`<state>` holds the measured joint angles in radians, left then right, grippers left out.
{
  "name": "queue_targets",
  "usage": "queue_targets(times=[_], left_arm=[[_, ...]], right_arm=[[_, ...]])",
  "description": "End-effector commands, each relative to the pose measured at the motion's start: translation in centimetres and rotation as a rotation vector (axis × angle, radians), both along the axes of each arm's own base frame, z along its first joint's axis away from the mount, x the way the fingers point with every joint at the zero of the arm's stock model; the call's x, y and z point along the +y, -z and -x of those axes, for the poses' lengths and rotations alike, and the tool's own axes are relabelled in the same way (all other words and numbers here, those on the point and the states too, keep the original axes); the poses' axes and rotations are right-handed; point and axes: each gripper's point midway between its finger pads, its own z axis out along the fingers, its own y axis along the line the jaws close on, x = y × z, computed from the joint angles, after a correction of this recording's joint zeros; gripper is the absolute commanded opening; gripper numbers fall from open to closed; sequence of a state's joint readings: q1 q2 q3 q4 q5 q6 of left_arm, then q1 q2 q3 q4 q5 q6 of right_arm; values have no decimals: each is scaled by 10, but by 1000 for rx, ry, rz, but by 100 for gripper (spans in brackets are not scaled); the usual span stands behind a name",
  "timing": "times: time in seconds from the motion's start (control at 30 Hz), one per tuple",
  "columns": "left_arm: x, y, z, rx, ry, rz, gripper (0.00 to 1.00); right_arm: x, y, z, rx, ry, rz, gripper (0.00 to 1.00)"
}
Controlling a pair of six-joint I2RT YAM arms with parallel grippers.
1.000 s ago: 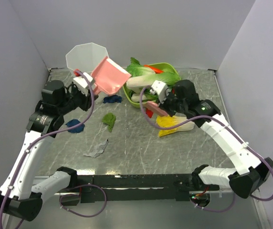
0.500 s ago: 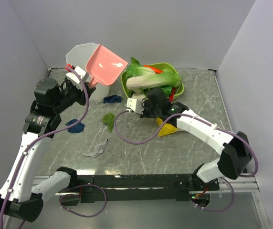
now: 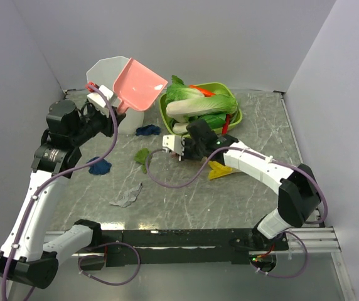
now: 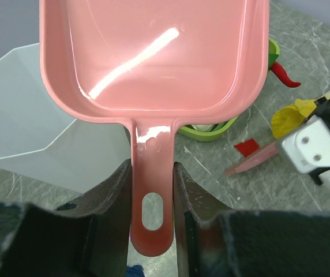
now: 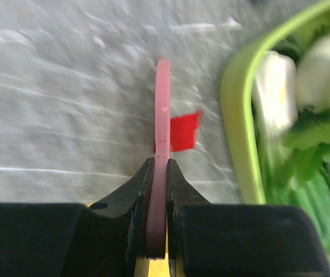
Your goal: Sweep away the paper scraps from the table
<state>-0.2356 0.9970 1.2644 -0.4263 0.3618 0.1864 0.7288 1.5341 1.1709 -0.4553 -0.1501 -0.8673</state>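
**Both claws gripping**

My left claw point(image 4: 152, 173) pinches the handle of the pink dustpan point(image 4: 153, 52), one finger on each side. It holds the pan raised, left of the green tray point(image 5: 234, 115) and beside the white bin point(image 4: 32, 121). My right claw point(image 5: 158, 167) is pressed together on a thin pink stick point(image 5: 163, 115), low over the table point(image 3: 186, 194) just on the near side of the tray's rim.

The red scrap point(image 5: 183, 131) lies on the table right by that stick, near the tray's rim (whether the stick touches it I cannot tell). The dark blue scrap point(image 3: 147, 130) sits just left of the tray. The green scrap point(image 3: 143, 157) is left of the tray too, but nearer my bases. A second blue scrap point(image 3: 98, 166) lies farther left. The white-grey scrap point(image 3: 126, 197) is well apart from the tray, toward the near edge. A yellow toy cabbage point(image 3: 220, 169) lies on the near side of the tray, beside my right arm.
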Motion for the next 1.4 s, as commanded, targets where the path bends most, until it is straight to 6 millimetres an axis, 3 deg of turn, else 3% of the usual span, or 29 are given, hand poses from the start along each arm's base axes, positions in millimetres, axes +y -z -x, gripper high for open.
queue_targets(times=[0.0, 0.03, 0.13, 0.23, 0.4, 0.43, 0.47, 0.53, 0.63, 0.87, 1.23, 1.37], left_arm=[[-3, -34, 0, -90, 18, 31, 1], [-4, -32, -2, -84, 20, 29, 1], [-5, -34, -4, -87, 26, 31, 1], [-4, -37, -7, -97, 21, 34, 1], [3, -42, -10, -110, -6, 23, 1], [4, -45, -11, -113, -11, 19, 1], [4, -45, -11, -116, -11, 9, 1], [6, -47, -11, -122, -18, 0, 1], [8, -48, -12, -130, -25, -16, 1], [11, -51, -12, -126, -25, -1, 1], [19, -55, -9, -129, -31, -1, 1], [17, -56, -8, -129, -11, 20, 1]], right_arm=[[36, -79, 37, 145, -50, -259, 0], [41, -95, 41, 161, -60, -303, 0], [43, -114, 42, 149, -73, -322, 0], [46, -112, 29, 91, -80, -311, 0], [71, -104, -11, -100, -109, -295, 0], [83, -117, -21, -161, -127, -324, 0], [91, -110, -29, -162, -132, -319, 0], [108, -125, -42, -227, -144, -367, 0], [131, -118, -61, -293, -177, -372, 0], [157, -89, -90, -440, -257, -316, 0], [175, -52, -107, -512, -363, -221, 0], [165, -22, -91, -431, -402, -164, 0]])
